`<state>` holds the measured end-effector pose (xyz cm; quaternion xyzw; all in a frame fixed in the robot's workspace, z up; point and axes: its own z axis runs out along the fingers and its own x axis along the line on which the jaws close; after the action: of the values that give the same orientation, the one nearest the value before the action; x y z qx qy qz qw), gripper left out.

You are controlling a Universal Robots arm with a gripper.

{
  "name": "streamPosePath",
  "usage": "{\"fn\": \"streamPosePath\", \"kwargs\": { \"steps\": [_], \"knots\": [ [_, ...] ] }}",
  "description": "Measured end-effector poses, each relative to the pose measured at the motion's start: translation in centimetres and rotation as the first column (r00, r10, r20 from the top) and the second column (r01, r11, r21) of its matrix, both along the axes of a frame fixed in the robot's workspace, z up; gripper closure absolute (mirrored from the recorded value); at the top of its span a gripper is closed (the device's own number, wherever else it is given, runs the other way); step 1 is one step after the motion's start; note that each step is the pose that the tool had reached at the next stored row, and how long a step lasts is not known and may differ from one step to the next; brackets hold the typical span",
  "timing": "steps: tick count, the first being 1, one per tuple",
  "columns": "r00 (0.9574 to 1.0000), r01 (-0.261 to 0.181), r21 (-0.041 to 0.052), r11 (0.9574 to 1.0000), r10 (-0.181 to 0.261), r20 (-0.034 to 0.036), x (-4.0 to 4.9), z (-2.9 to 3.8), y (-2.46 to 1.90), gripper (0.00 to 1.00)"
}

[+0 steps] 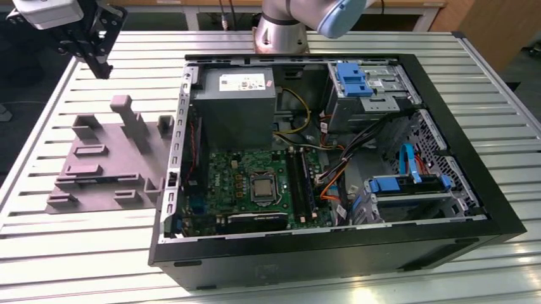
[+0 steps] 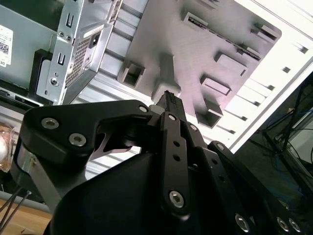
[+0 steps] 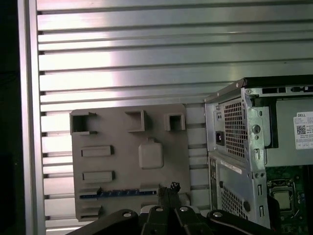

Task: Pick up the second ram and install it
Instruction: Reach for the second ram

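The gripper [image 1: 101, 68] hangs above the grey holder [image 1: 101, 190] at the exterior view's left. It is well apart from the open computer case [image 1: 338, 263]. Its two black fingers [image 2: 171, 137] are pressed together with nothing between them (in both wrist views the tips meet in one narrow point).

The second ram [image 3: 117, 194] sits in the holder and touches no part of the arm. It is seen edge-on as a long, thin, dark strip with a bluish sheen along it. It stands in a slot between low blocks, in the part of the holder away from the tall posts.

Inside the case, the silver power supply [image 1: 235, 104] lies next to the green board [image 1: 245, 171]. The board's long black slots [image 1: 298, 183] run just beside the processor [image 1: 263, 188].
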<state>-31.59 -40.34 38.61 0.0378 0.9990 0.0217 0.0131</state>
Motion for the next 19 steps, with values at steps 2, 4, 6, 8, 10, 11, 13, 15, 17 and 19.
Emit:
{"fn": "streamPosePath", "kwargs": {
  "steps": [2,4,6,8,10,11,13,15,17,19],
  "knots": [
    [1.0000,0.000,0.0001,1.0000,0.000,0.0001,-0.12,-0.13,-0.06,0.89],
    [1.0000,0.000,0.0000,1.0000,0.000,0.0000,-0.22,-0.22,-0.13,0.89],
    [1.0000,0.000,0.0000,1.0000,0.000,0.0000,-0.32,-0.31,-0.21,0.89],
    [1.0000,0.000,0.0001,1.0000,0.000,0.0001,-0.42,-0.38,-0.28,0.89],
    [1.0000,0.000,0.0001,1.0000,0.000,0.0000,-0.51,-0.45,-0.35,0.89],
    [1.0000,0.000,0.0001,1.0000,0.000,0.0001,-0.55,-0.48,-0.37,0.89],
    [1.0000,0.000,0.0002,1.0000,0.000,0.0002,-0.59,-0.57,-0.43,0.89],
    [1.0000,0.000,0.0000,1.0000,0.000,0.0000,-0.62,-0.63,-0.49,0.89],
    [1.0000,0.000,0.0001,1.0000,0.000,0.0000,-0.67,-0.71,-0.54,0.89],
    [1.0000,0.000,0.0000,1.0000,0.000,0.0000,-0.72,-0.79,-0.62,0.89]
  ]
}}
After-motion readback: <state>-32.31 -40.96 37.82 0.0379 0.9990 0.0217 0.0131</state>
